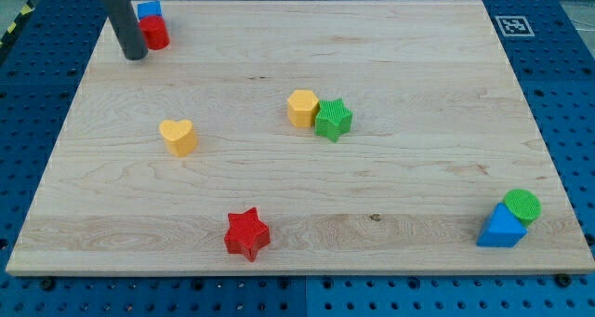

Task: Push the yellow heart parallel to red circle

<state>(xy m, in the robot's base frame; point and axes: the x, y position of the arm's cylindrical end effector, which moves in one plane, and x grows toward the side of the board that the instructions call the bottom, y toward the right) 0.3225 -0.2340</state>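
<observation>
The yellow heart [178, 136] lies on the wooden board [409, 66] at the view's left of centre. The red circle [156, 32] sits at the view's top left corner, touching a blue block [149, 10] just above it. My tip [136, 55] rests on the board right beside the red circle, on its left and slightly below. The tip is well above the yellow heart and apart from it.
A yellow hexagon [302, 107] touches a green star [333, 119] near the middle. A red star [246, 233] lies near the bottom edge. A green circle [522, 206] and a blue triangle [501, 228] touch at the bottom right corner.
</observation>
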